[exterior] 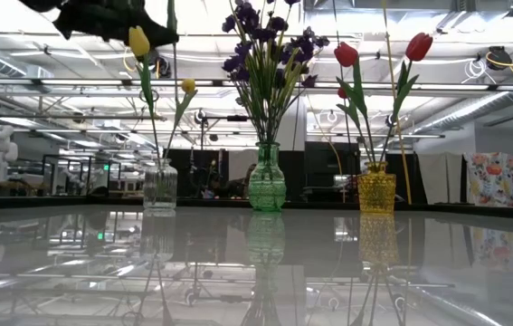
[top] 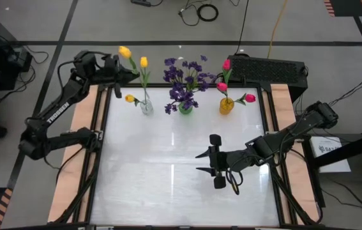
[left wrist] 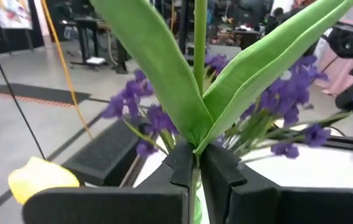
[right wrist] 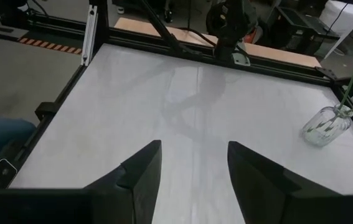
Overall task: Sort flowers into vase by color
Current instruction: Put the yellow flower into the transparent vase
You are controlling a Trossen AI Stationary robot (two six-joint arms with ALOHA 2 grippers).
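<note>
Three vases stand in a row at the table's far edge. The clear vase holds yellow tulips, the green vase holds purple blossoms, and the yellow vase holds pink-red tulips. My left gripper hovers at the far left beside the clear vase, shut on another yellow tulip. My right gripper hangs open over the middle of the table with nothing between its fingers. My left gripper pinches the tulip's green stem between its two fingers, just below where the long leaves branch off. The fingers lie level, across the stem, coming from the table's far left. The tulip stands roughly upright, bud above the fingers; its lower end is hidden.
The white tabletop lies bare in front of the vases. A dark frame and wooden side boards border it. Purple blossoms stand just beyond the held stem.
</note>
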